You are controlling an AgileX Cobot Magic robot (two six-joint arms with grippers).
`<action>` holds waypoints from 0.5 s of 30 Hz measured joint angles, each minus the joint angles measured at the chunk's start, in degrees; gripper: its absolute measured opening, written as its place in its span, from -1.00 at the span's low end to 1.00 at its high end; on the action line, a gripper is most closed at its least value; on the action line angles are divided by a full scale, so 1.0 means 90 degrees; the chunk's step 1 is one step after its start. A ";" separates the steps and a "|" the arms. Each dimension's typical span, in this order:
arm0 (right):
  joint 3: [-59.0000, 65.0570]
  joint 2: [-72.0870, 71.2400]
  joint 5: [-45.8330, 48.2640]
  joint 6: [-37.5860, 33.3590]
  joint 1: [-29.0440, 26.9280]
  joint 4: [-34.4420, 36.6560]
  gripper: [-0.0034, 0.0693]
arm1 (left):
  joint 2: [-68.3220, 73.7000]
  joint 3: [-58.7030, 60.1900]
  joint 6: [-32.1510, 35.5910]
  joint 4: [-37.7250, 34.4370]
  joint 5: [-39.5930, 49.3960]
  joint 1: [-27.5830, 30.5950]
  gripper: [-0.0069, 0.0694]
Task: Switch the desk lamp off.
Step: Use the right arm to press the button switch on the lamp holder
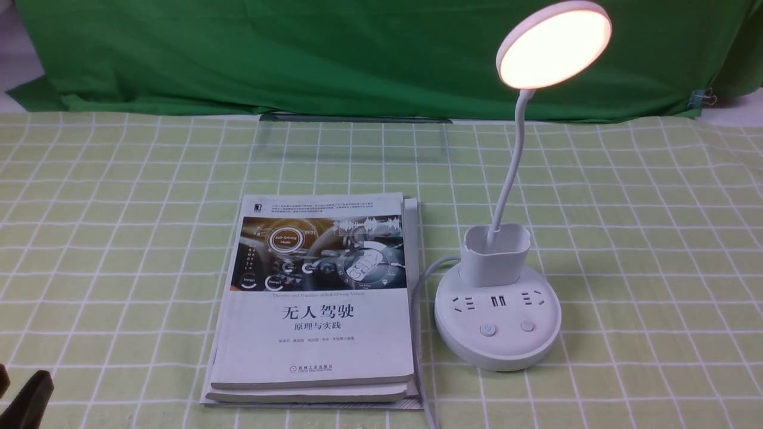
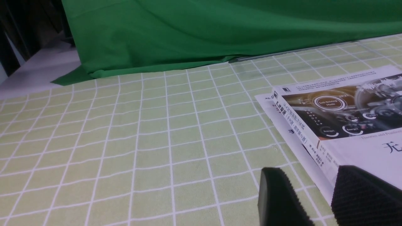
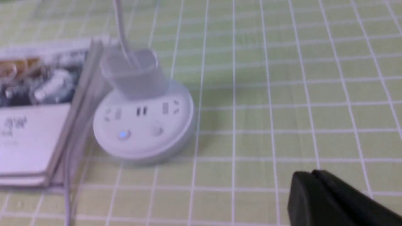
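The white desk lamp stands right of the middle in the front view. Its round disc head [image 1: 554, 44] glows warm and is lit. A thin neck runs down into a cup holder [image 1: 496, 255] on the round base [image 1: 498, 325], which carries sockets and two buttons [image 1: 488, 329]. In the right wrist view the base [image 3: 143, 125] is blurred, with one button glowing blue [image 3: 122, 135]. My right gripper [image 3: 306, 175] is shut and empty, above the cloth, apart from the base. My left gripper [image 2: 308, 171] is open and empty beside the books. It shows at the front view's bottom left corner [image 1: 21, 384].
A stack of books [image 1: 316, 298] lies just left of the lamp base, and also shows in the left wrist view [image 2: 345, 125]. The lamp's grey cord [image 1: 420, 286] runs between books and base. A green-checked cloth [image 1: 119, 238] covers the table, with a green backdrop [image 1: 298, 53] behind.
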 joint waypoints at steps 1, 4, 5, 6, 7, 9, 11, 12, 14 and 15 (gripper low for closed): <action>-0.0283 0.0492 0.0270 -0.0142 0.0000 0.0000 -0.79 | 0.0000 0.0000 0.0000 0.0000 0.0000 0.0000 -0.18; -0.0639 0.1319 0.0528 -0.0244 0.0000 0.0040 -0.79 | 0.0000 0.0000 0.0000 0.0000 0.0000 0.0000 -0.18; -0.0757 0.1619 0.0574 -0.0257 0.0000 0.0115 -0.79 | 0.0000 0.0000 0.0000 0.0000 0.0000 0.0000 -0.18; -0.0846 0.1978 0.0588 -0.0299 0.0027 0.0171 -0.79 | 0.0000 0.0000 0.0000 0.0000 0.0000 0.0000 -0.18; -0.0932 0.2275 0.0603 -0.0348 0.0092 0.0193 -0.79 | 0.0000 0.0000 0.0000 0.0000 0.0000 0.0000 -0.18; -0.1112 0.2816 0.0609 -0.0366 0.0323 0.0201 -0.79 | 0.0000 0.0000 0.0000 0.0000 0.0000 0.0000 -0.18; -0.1270 0.3367 0.0618 -0.0356 0.0662 0.0201 -0.79 | 0.0000 0.0000 0.0000 0.0000 0.0000 0.0000 -0.18; -0.1411 0.3733 0.0618 -0.0336 0.0924 0.0174 -0.79 | 0.0000 0.0000 0.0000 0.0000 0.0000 0.0000 -0.18; -0.1623 0.4217 0.0638 -0.0322 0.1287 0.0106 -0.79 | 0.0000 0.0000 0.0000 0.0000 0.0000 0.0000 -0.18; -0.1766 0.4511 0.0639 -0.0304 0.1500 0.0027 -0.79 | 0.0000 0.0000 0.0000 0.0000 0.0000 0.0000 -0.18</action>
